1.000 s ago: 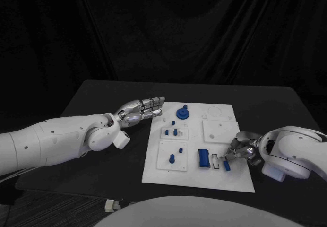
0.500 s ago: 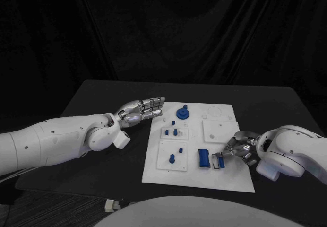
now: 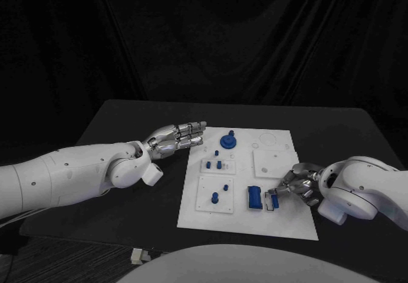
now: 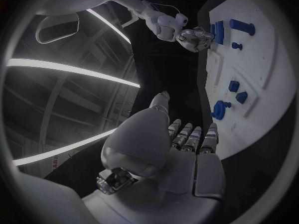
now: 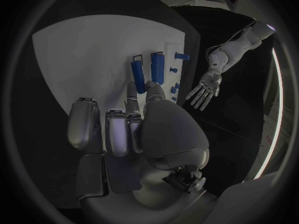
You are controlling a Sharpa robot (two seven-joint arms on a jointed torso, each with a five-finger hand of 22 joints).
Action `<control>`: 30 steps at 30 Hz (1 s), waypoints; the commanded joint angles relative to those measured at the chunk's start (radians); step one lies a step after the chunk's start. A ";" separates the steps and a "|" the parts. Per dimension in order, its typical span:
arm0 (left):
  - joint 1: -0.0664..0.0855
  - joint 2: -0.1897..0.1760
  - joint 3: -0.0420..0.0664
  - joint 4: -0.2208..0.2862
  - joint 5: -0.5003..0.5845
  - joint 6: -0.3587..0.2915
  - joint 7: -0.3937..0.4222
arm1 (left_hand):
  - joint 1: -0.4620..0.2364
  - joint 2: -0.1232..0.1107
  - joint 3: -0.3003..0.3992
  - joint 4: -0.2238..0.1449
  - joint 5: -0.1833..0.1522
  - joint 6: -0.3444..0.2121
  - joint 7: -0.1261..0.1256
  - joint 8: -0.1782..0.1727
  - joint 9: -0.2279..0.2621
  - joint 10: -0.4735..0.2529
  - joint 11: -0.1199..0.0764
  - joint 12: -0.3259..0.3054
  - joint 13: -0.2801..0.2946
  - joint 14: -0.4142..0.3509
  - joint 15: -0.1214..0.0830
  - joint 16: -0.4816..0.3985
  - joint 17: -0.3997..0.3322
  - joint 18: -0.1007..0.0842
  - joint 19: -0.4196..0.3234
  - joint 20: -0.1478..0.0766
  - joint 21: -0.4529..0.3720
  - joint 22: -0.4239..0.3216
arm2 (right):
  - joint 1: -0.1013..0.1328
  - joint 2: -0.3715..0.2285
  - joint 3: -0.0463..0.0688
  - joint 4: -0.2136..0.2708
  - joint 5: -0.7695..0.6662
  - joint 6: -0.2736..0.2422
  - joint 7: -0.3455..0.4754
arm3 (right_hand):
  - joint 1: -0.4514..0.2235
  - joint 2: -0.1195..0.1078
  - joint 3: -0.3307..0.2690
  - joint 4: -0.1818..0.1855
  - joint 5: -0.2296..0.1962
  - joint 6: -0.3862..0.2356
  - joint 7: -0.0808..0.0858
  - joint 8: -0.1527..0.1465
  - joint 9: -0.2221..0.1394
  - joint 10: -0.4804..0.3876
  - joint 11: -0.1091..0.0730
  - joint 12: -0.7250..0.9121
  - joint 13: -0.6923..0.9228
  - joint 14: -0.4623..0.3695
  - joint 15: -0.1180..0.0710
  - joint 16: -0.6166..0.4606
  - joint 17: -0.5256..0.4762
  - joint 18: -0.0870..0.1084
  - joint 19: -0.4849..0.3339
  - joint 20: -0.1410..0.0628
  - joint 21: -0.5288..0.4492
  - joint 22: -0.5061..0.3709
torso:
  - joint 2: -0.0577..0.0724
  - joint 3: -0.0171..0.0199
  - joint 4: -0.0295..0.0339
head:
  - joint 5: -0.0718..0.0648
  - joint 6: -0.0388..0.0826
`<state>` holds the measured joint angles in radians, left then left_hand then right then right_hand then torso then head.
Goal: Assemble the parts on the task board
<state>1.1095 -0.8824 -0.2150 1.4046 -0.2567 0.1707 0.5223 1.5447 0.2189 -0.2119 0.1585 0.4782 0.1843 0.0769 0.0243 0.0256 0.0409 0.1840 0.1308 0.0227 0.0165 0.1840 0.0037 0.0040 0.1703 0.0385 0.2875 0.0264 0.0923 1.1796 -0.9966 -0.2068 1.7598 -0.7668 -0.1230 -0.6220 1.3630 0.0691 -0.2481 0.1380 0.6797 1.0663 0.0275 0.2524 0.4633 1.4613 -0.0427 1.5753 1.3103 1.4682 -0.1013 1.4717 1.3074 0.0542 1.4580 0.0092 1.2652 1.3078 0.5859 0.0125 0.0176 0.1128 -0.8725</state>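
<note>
The white task board (image 3: 242, 223) lies mid-table. My right hand (image 3: 295, 187) is low over its near right part, and its fingertips pinch a narrow blue bar (image 3: 273, 200) that is at the right edge of the outlined slot beside a wider blue block (image 3: 254, 197). In the right wrist view the bar (image 5: 136, 72) runs up from between my fingertips (image 5: 132, 88), with the wider block (image 5: 156, 67) next to it. My left hand (image 3: 178, 137) hovers off the board's far left corner, fingers straight, holding nothing. A blue round knob (image 3: 228, 141) and small blue pegs (image 3: 217, 159) stand further up the board.
Two more blue pegs (image 3: 219, 193) sit in the square plate on the board's near left. A white square plate (image 3: 275, 162) lies just beyond my right hand. The left wrist view shows the board (image 4: 261, 50) and my right hand (image 4: 194, 38) at its far end.
My right hand has moved slightly left with the narrow blue bar, from just right of the outlined slot to its right edge. The left hand has stayed still.
</note>
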 commanded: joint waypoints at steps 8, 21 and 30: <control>-0.002 0.004 0.001 0.001 0.007 0.015 0.006 | 0.004 0.007 0.002 -0.008 0.005 0.008 0.000 0.004 0.002 0.002 0.008 0.004 0.002 -0.001 0.009 0.002 0.001 0.000 0.002 0.005 0.005 -0.001 | -0.008 0.003 0.000 0.002 -0.057 0.012 -0.019 | 0.008 0.023 0.000 0.003 -0.024 -0.008 0.002 0.001 0.004 0.110 -0.007 -0.005 0.260 0.060 -0.007 -0.006 0.020 0.013 -0.005 -0.004 -0.006 0.170 | 0.000 0.0003 -0.0002 | 0.000 0.000; -0.002 0.005 0.001 -0.001 0.007 0.020 0.002 | 0.004 0.007 0.002 -0.008 0.005 0.008 0.000 0.004 0.002 0.002 0.008 0.004 0.002 -0.001 0.009 0.002 0.001 0.000 0.002 0.005 0.005 -0.001 | -0.010 0.005 0.000 0.005 -0.061 0.013 -0.019 | -0.011 0.029 -0.003 0.013 -0.051 -0.008 0.003 0.004 0.007 0.110 -0.006 -0.005 0.260 0.059 -0.006 -0.010 0.013 0.014 -0.006 -0.003 -0.012 0.170 | 0.000 0.0001 -0.0006 | 0.002 0.000; -0.003 0.006 0.001 -0.003 0.007 0.023 0.000 | 0.004 0.007 0.002 -0.008 0.005 0.009 0.001 0.004 0.002 0.002 0.008 0.004 0.002 -0.001 0.009 0.002 0.001 0.000 0.002 0.005 0.005 -0.002 | -0.011 0.004 0.000 0.007 -0.056 0.012 -0.019 | -0.022 0.034 -0.005 0.021 -0.056 -0.003 0.001 0.007 0.009 0.110 -0.007 -0.005 0.260 0.059 -0.006 -0.010 0.013 0.014 -0.006 -0.003 -0.013 0.170 | 0.000 0.0002 0.0001 | 0.001 0.000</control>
<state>1.1085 -0.8790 -0.2150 1.4010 -0.2567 0.1800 0.5132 1.5447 0.2189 -0.2090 0.1557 0.4782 0.1844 0.0769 0.0243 0.0256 0.0443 0.1874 0.1308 0.0233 0.0165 0.1839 0.0037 0.0040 0.1704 0.0385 0.2875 0.0264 0.0913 1.1718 -0.9916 -0.2070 1.7640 -0.8195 -0.1167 -0.6260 1.3450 0.0952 -0.2522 0.1533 0.6264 1.0626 0.0312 0.2532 0.4712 1.4614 -0.0428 1.5752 1.3104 1.4660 -0.0972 1.4678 1.3074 0.0543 1.4580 0.0092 1.2575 1.3075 0.5863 0.0126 0.0171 0.1141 -0.8725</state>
